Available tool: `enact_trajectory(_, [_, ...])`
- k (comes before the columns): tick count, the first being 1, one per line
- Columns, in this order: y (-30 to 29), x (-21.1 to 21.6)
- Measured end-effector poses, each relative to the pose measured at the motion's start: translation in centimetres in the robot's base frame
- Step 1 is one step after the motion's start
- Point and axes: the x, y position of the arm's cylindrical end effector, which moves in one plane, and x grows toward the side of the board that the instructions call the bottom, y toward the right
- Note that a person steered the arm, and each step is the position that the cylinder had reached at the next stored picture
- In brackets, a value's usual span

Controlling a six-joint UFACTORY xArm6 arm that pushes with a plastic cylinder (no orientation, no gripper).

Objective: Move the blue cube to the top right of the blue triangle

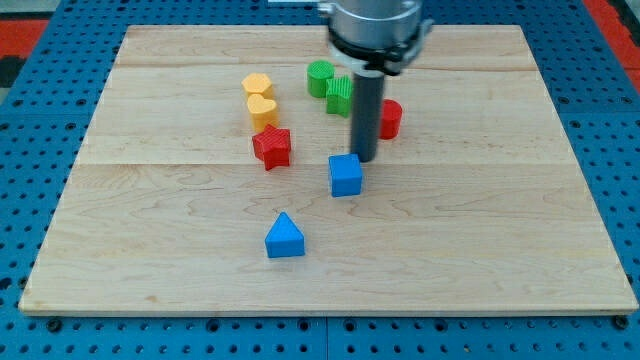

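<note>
Wooden board (150, 250) carries blue, red, yellow, green blocks.

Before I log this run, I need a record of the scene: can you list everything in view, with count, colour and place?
blue cube: one, blue, board centre, just below my tip.
blue triangle: one, blue, lower left of the blue cube, apart from it.
red star: one, red, left of the blue cube.
yellow blocks: two, yellow, stacked in line above the red star; shapes unclear.
green blocks: two, green, upper centre, partly behind the rod.
red block: one, red, right of the rod, partly hidden.
wooden board: one, pale wood, on a blue pegboard.
my tip: one, dark rod end, at the blue cube's upper right edge.
</note>
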Motion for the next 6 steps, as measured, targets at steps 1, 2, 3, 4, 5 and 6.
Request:
enact_trajectory(1, [-2.2,3.4])
enact_trajectory(2, [-2.6,1.3])
enact_trajectory(3, [-3.5,-1.1])
enact_trajectory(4, [-7.3,-0.6])
enact_trajectory(5, [-7.5,2.7])
enact_trajectory(6, [-8.1,3.4])
